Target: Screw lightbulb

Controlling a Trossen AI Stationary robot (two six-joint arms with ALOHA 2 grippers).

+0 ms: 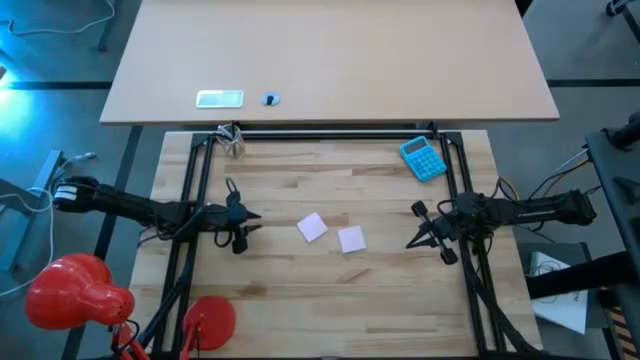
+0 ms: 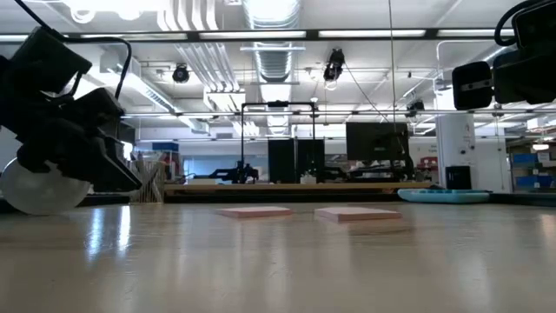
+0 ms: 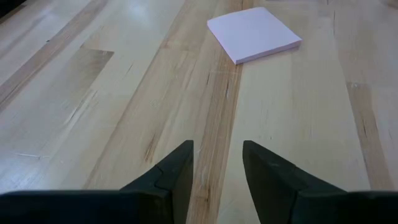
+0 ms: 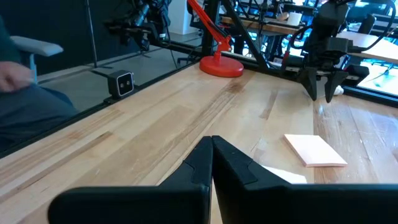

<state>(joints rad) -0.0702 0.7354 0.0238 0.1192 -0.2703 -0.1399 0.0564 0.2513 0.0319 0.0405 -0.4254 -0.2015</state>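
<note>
Left pincer point(image 3: 217, 144): at centre-left of the high view, low over the pale wooden plank surface point(image 1: 330, 290). Fingers point(image 3: 177, 168) apart by a narrow gap, with bare wood showing between them. Points toward the middle of the frame, where a pink square sticky-note pad point(image 1: 312, 227) lies well ahead of it.

Right pincer point(image 4: 211, 142): at centre-right of the high view, also above the wood and facing inward. Fingertips together, as seen from its own wrist, clamped on nothing visible.

Second pink sticky-note pad point(image 1: 351, 239): just beside the first, toward the lower right, apart from both pincers.

Small whitish lightbulb point(image 1: 236, 141): left side of the wooden surface, by the left arm, close to its pincer. Too hidden in the high view to be sure how it lies, probably on its side.

Blue pocket calculator point(image 1: 424, 158): upper right of the wood, near the black metal frame's corner.

Red desk lamp point(image 1: 70, 290): lower left of the high view, shade hanging off past the surface's edge, round red base point(image 1: 210, 322) resting on the wood.

Beige tabletop point(image 1: 330, 50): fills the upper part of the high view, beyond the frame.

In the right wrist view, at the left edge: a small black cube camera point(image 4: 124, 82) on the surface's rim, and part of a person in dark clothing point(image 4: 25, 109).
</note>
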